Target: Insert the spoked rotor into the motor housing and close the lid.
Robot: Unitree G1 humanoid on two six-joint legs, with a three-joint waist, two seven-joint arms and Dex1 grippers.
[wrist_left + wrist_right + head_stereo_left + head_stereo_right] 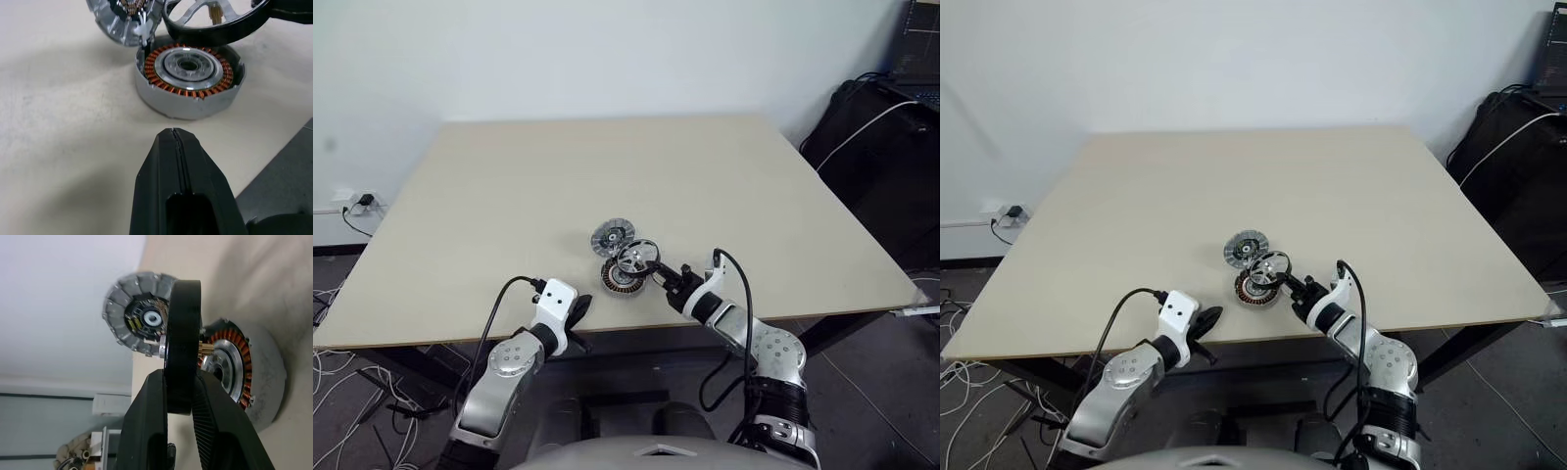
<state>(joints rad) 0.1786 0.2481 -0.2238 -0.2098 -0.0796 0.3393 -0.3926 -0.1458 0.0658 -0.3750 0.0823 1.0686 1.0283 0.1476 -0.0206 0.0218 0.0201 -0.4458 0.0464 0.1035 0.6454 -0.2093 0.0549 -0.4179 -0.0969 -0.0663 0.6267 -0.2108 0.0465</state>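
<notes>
Lower centre of frame | right gripper [658,277] clamps spoked rotor [637,258] by rim, above motor housing [621,277] | left gripper [578,311] closed, empty | lid [612,235] just behind | risk: tilted rotor jams off-centre

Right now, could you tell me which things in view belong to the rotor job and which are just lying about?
Job:
- spoked rotor, in the right gripper
- motor housing
- lid

Lying about:
- wall socket
- black bag
</notes>
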